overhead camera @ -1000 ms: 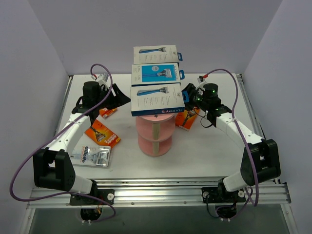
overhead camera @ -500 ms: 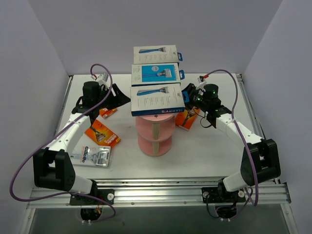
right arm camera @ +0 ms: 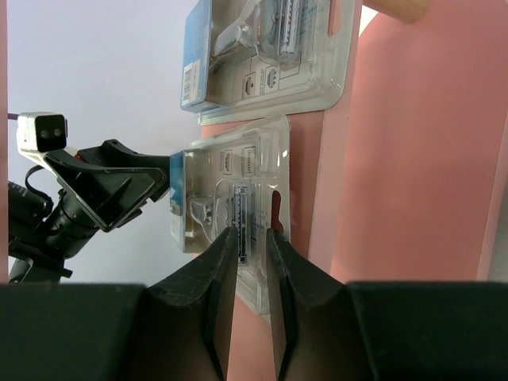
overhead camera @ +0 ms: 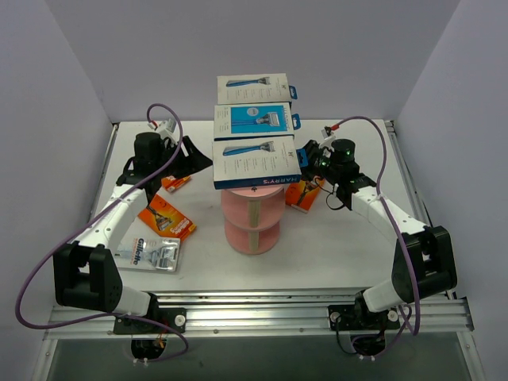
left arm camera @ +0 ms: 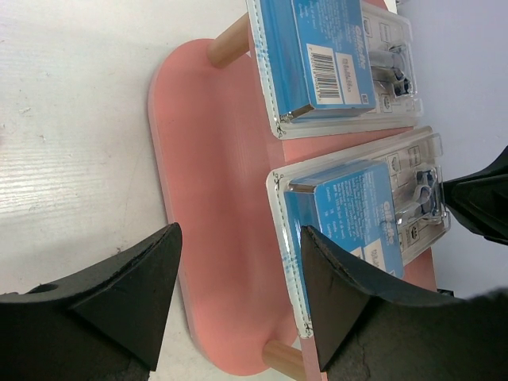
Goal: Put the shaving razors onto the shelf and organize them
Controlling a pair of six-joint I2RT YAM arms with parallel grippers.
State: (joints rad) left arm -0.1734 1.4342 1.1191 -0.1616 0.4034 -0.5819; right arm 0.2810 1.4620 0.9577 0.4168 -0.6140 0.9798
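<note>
Three white-and-blue razor boxes (overhead camera: 256, 163) cover the top of the pink shelf (overhead camera: 252, 208). The wrist views show a pink oval tier (left arm camera: 214, 159) carrying two clear blister packs with blue inserts (left arm camera: 333, 63) (left arm camera: 357, 222). My left gripper (left arm camera: 240, 238) (overhead camera: 198, 161) is open at the tier's end, its right finger against the nearer pack's edge. My right gripper (right arm camera: 250, 232) (overhead camera: 304, 152) has its jaws close together over the same pack's clear blister (right arm camera: 230, 190). I cannot tell whether they pinch it.
On the table lie orange razor cards (overhead camera: 167, 218) (overhead camera: 176, 182) left of the shelf and another one (overhead camera: 302, 194) to its right. A clear Gillette pack (overhead camera: 155, 252) lies front left. Wooden pegs (left arm camera: 230, 44) stand at the oval tier's ends. White walls enclose the table.
The right jaws have narrowed and that gripper has stayed in place. The left arm and the packs have not moved.
</note>
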